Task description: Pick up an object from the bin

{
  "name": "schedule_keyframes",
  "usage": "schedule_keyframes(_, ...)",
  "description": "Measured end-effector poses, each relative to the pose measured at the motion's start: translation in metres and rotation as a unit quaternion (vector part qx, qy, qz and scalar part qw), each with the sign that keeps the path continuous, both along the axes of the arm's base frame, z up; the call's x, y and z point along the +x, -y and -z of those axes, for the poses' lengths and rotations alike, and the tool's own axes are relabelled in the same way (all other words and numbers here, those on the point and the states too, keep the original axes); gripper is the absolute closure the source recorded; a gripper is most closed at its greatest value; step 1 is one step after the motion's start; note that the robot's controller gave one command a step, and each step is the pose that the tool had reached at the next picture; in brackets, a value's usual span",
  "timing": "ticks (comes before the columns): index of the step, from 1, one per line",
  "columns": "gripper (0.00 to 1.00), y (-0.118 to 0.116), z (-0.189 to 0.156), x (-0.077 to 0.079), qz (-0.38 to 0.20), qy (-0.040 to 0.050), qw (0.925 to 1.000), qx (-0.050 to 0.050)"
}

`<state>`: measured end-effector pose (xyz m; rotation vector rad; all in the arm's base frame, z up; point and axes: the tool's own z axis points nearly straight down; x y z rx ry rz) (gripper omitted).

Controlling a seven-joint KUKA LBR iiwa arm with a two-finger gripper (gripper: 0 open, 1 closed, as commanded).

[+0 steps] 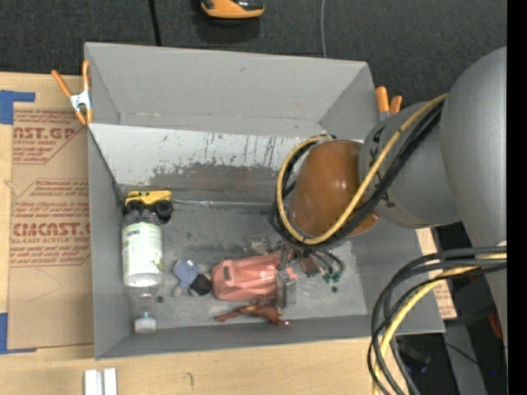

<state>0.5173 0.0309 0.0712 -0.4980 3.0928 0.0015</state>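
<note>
From my seat, the tool (288,278) sits low in the bin (222,97), at the right end of a pink moulded plastic piece (243,276) that lies near the front wall, right of centre. The orange wrist cover (325,192) and its looped cables (286,183) hang over the working end, so I cannot tell whether the tool is wide, narrow or closed on anything. I would not call the pink piece held.

My first worry is the pink piece itself. It looks rounded and smooth, and a grip taken on its very end could squeeze it out sideways, or let it swing and drop on the lift.

The second is the clutter packed around it. A reddish-brown toy figure (251,311) lies just in front of the pink piece, touching it or nearly so, and could be snagged and carried up, then fall. Small green bits (333,278) lie just right of the tool and could get trapped in the same closing.

Third, the front wall is near, so any push that way would wedge the pink piece against it. A small blue piece (184,267) and a black one (200,285) just to its left could be shoved along too.

The white bottle (142,252) and yellow toy truck (148,201) at the left are well apart — no trouble there.
</note>
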Motion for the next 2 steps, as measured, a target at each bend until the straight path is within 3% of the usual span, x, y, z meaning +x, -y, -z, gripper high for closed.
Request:
schedule_keyframes(1,1.00,0.000,0.000,0.000,0.000,0.0000,1.0000,0.000)
schedule_keyframes(2,1.00,0.002,-0.048,0.006,0.000,-0.0076,1.0000,-0.001)
